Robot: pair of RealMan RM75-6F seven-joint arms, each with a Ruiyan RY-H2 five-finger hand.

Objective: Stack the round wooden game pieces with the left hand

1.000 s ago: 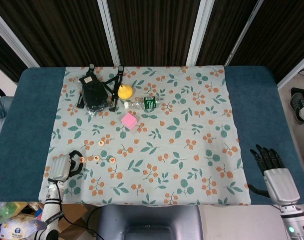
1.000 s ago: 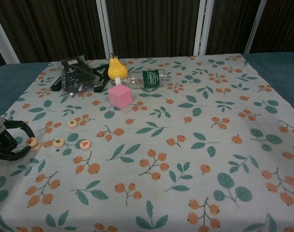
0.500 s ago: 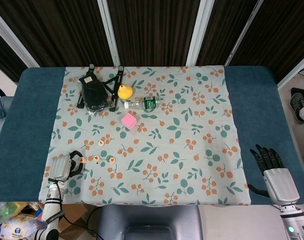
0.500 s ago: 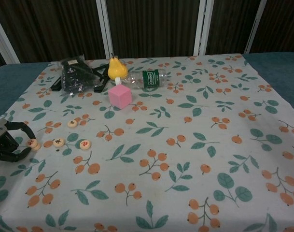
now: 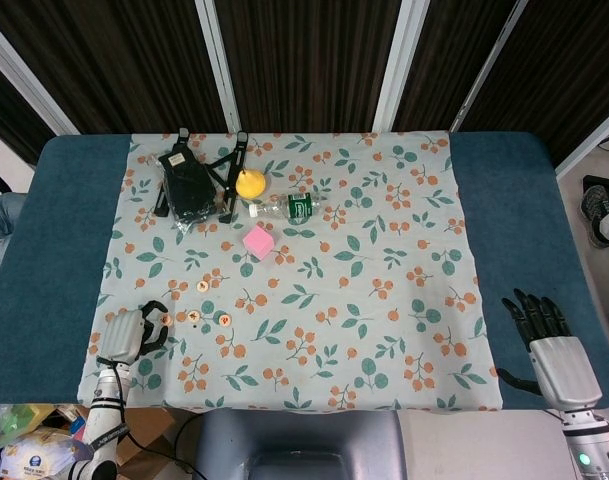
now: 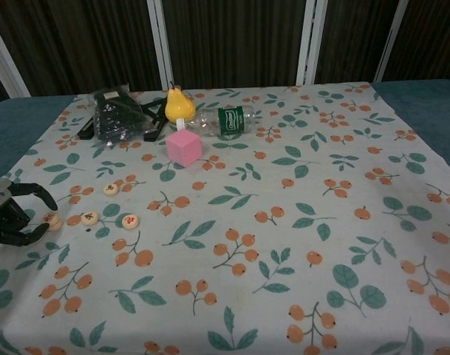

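Markings on the round wooden game pieces are red or dark characters, too small to read. Five flat discs on the floral cloth [image 6: 298, 185]: leftmost two [image 6: 54, 220], stacked, sit between the curled black fingers of the left hand [image 6: 10, 218], touching or not I can't tell. Third disc [image 6: 89, 217] and fourth disc [image 6: 130, 220] lie beside them, fifth disc [image 6: 111, 188] further back. Right hand [image 5: 546, 345] hovers at the table edge, fingers apart, holding nothing. Clear plastic bottle [image 6: 221, 120] with a green label lies on its side, print unreadable.
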